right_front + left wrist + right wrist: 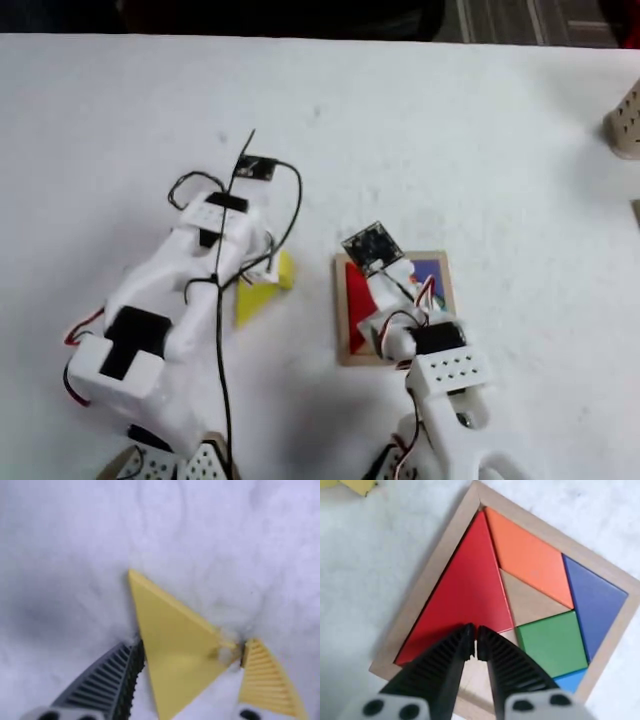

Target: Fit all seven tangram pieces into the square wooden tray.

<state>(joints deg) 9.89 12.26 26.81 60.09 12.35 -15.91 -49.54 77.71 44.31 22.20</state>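
Yellow triangle (175, 646) nipped at its corner in my left pincer (192, 652); might twist loose; right pincer (474, 637) closed.

A white table (480, 130) carries everything. The square wooden tray (340, 310) lies flat on it, right of the middle and toward the near side, with its pale frame resting on the white surface. Left of the tray and apart from it, a yellow triangle (256, 300) is held in the left gripper. At the far right edge stands a beige object (626, 125) dotted with small holes.
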